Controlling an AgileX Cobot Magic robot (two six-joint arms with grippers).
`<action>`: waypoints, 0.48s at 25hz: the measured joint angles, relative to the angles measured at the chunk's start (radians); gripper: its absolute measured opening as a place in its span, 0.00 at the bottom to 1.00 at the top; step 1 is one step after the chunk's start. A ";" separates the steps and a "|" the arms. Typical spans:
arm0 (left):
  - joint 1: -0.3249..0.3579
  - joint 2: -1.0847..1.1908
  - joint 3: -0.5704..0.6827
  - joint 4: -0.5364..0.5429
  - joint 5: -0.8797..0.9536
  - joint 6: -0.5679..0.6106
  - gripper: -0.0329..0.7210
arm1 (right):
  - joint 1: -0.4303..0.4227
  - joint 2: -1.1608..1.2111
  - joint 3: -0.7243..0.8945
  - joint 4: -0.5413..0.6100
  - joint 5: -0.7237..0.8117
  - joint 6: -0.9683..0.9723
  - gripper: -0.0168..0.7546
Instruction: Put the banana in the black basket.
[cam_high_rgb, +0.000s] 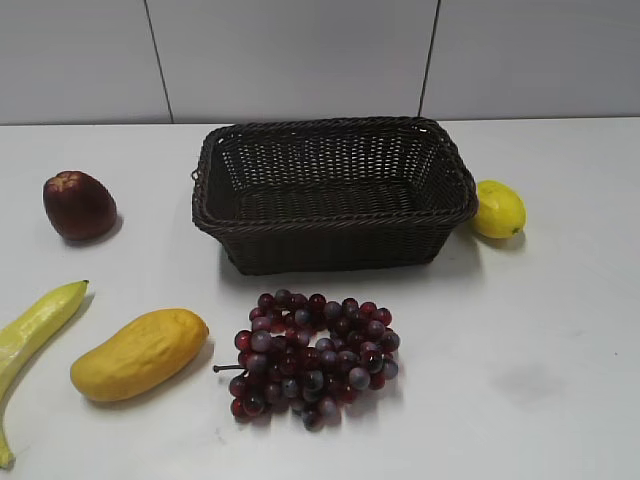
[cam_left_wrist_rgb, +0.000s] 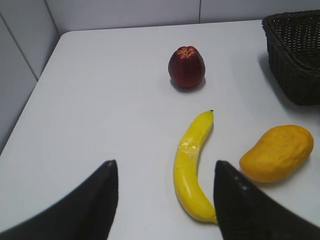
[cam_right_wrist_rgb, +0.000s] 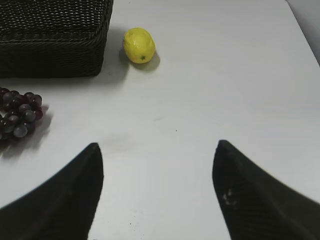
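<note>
Approach step, nothing gripped yet. Your left gripper (cam_left_wrist_rgb: 165, 200) hangs above the worktop (cam_left_wrist_rgb: 100, 100) with jaws spread wide and empty; the banana (cam_left_wrist_rgb: 192, 165) lies flat just ahead of them, its lower end close to the right-hand jaw, tip pointing away toward the red apple (cam_left_wrist_rgb: 186, 67). Mango (cam_left_wrist_rgb: 277, 152) sits just beyond that same jaw, close to the banana but apart. Black basket (cam_left_wrist_rgb: 295, 55) stands empty, far ahead and to the right. Your right gripper (cam_right_wrist_rgb: 157, 195) also hangs open over bare worktop, lemon (cam_right_wrist_rgb: 139, 45) and grapes (cam_right_wrist_rgb: 20, 117) well ahead. Next, as I judge it: shift the left jaws right, straddle the banana's middle across its width, descend, close, keeping clear of the mango.
</note>
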 joint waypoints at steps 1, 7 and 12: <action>0.000 0.000 0.000 0.000 0.000 0.000 0.82 | 0.000 0.000 0.000 0.000 0.000 0.000 0.69; 0.000 0.000 0.000 0.000 0.000 0.000 0.82 | 0.000 0.000 0.000 0.000 0.000 0.000 0.69; 0.000 0.024 -0.003 -0.027 -0.009 0.000 0.82 | 0.000 0.000 0.000 0.000 0.000 0.000 0.69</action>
